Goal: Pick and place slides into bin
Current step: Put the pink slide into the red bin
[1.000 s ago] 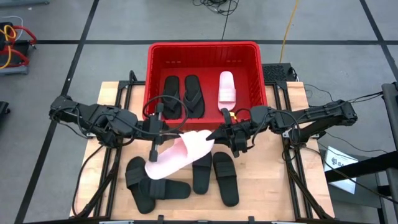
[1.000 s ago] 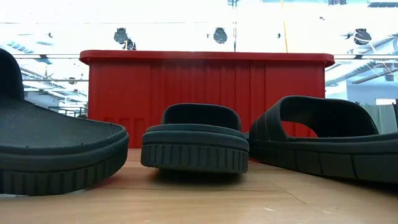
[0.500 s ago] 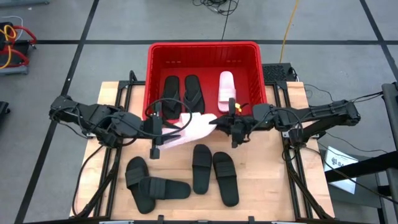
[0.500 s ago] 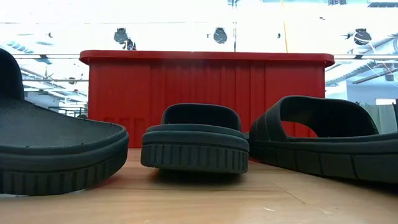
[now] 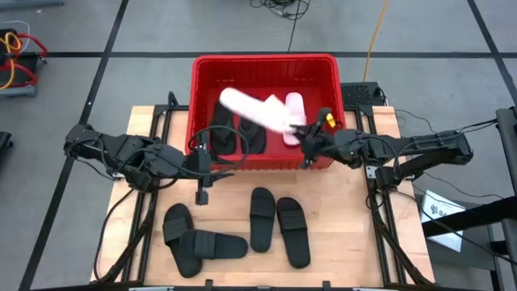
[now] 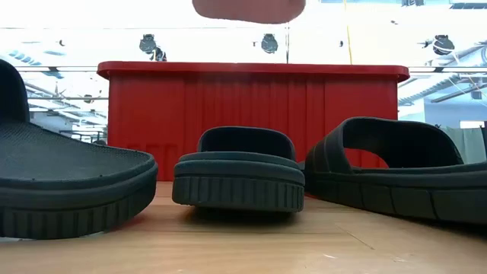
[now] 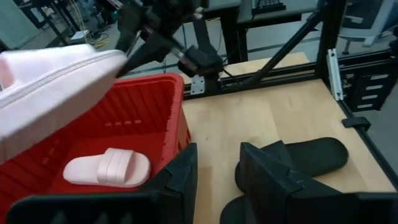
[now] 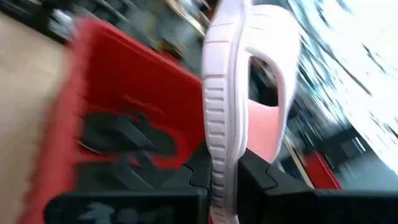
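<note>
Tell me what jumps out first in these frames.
A light pink slide held in the air over the red bin, pinched at one end by the right gripper. Under it in the bin lie a black flip-flop pair and a second pink slide. The left gripper waits open at the bin's near wall, and four black slides lie on the wooden table.

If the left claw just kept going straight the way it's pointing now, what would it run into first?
Probably the red bin. The left claw is open and empty and sits just outside the bin's near wall, pointing across the table toward the right arm. The bin's corner lies closest ahead, though depth is unclear and it may slide past.
</note>
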`<act>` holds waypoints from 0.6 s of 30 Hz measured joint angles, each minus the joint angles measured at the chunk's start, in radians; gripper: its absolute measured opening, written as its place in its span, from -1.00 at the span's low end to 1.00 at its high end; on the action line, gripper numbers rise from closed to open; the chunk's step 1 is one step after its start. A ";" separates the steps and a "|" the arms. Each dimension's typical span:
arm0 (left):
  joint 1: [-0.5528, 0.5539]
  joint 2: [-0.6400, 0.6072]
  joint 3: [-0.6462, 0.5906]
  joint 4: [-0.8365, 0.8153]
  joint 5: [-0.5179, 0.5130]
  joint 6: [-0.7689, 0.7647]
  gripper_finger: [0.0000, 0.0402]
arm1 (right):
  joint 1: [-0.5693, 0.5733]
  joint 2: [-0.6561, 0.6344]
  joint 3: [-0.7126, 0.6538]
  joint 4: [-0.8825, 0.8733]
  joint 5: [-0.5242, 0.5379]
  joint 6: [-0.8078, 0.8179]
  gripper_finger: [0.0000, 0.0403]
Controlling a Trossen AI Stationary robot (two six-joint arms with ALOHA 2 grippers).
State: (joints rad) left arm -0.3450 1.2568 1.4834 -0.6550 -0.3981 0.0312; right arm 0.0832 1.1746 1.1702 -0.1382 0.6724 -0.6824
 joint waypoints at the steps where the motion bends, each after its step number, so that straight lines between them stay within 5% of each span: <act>1: 0.000 0.000 0.000 0.002 -0.001 0.001 -0.41 | -0.013 0.000 0.000 -0.009 0.042 0.019 -0.88; 11: 0.003 -0.001 0.000 0.010 -0.054 0.001 -0.41 | -0.189 0.030 0.001 -0.073 0.189 0.238 -0.88; 18: 0.035 -0.001 0.000 0.018 -0.058 0.000 -0.41 | -0.272 0.100 0.001 -0.069 0.128 0.217 -0.89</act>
State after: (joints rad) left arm -0.3100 1.2556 1.4834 -0.6365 -0.4561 0.0311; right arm -0.1887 1.2750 1.1713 -0.2068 0.8004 -0.4655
